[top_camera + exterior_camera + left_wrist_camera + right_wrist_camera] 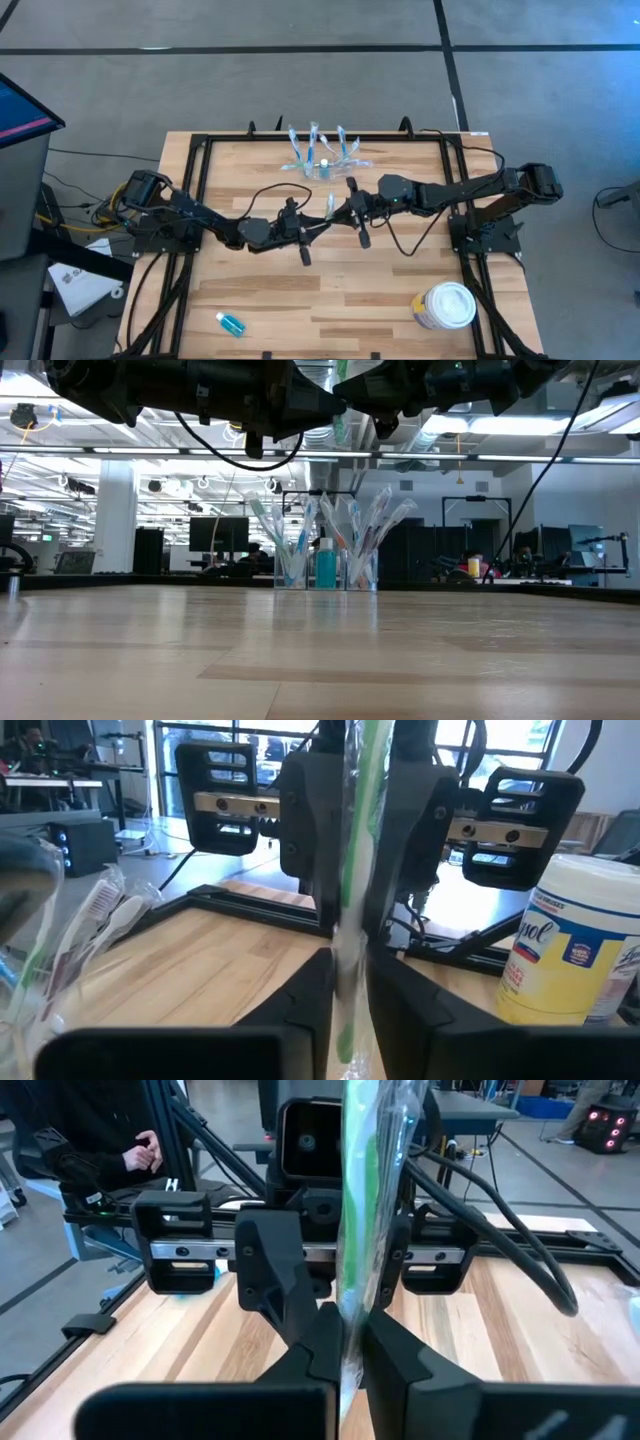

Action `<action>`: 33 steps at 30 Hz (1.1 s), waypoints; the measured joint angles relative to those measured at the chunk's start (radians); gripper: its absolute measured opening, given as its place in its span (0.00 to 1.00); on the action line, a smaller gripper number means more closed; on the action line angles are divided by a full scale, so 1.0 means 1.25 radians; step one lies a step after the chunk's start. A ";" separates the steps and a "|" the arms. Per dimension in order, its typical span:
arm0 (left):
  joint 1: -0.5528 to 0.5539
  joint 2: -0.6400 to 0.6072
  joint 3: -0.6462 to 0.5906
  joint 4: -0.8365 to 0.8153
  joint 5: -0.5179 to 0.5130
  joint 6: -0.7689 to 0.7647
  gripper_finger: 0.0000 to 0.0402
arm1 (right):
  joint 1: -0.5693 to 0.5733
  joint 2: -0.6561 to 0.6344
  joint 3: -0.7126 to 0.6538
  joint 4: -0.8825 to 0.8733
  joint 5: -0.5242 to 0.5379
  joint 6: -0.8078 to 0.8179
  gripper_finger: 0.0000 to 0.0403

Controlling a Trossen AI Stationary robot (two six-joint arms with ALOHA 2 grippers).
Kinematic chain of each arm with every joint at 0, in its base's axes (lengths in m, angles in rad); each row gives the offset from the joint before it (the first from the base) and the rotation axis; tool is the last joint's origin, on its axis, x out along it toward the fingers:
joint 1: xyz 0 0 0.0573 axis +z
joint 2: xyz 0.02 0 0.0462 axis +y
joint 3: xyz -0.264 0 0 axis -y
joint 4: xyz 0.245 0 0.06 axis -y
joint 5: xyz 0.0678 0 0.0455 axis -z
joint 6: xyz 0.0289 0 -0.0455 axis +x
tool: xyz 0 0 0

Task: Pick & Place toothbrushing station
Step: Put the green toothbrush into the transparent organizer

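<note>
A green toothbrush in a clear wrapper (330, 203) is held in the air over the table's middle, between both grippers. My left gripper (320, 218) comes from the left and my right gripper (340, 210) from the right; only the right one is shut on it. The toothbrushing station (322, 160), a low clear holder with several wrapped toothbrushes and a blue bottle standing in it, rests on the table near the far edge. It also shows in the low view (325, 555). My left gripper is opening to let go of the wrapped toothbrush's shaft (347, 955) between its two fingers (305, 1010), coming about level from the table's left, fingers across it. The toothbrush stands roughly upright, lifted clear of the table. My right gripper pinches the same shaft (352, 1305) between its two fingers (390, 1365), about level from the table's right, across it and close to the left gripper's fingers.
A round white-lidded tub (447, 305) stands near the front right. A small blue bottle (230, 323) lies near the front left. A black frame (200, 150) runs round the table top.
</note>
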 joint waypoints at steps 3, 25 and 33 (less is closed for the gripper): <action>0.000 0.000 0.000 0.000 0.000 0.000 0.16 | 0.000 0.000 0.000 -0.006 0.000 0.000 0.03; 0.075 -0.203 -0.085 -0.005 0.181 0.088 0.20 | -0.020 0.000 0.001 -0.012 0.001 0.000 0.03; 0.078 -0.203 -0.046 -0.003 0.217 0.166 0.20 | -0.034 0.000 0.001 -0.018 0.001 0.000 0.03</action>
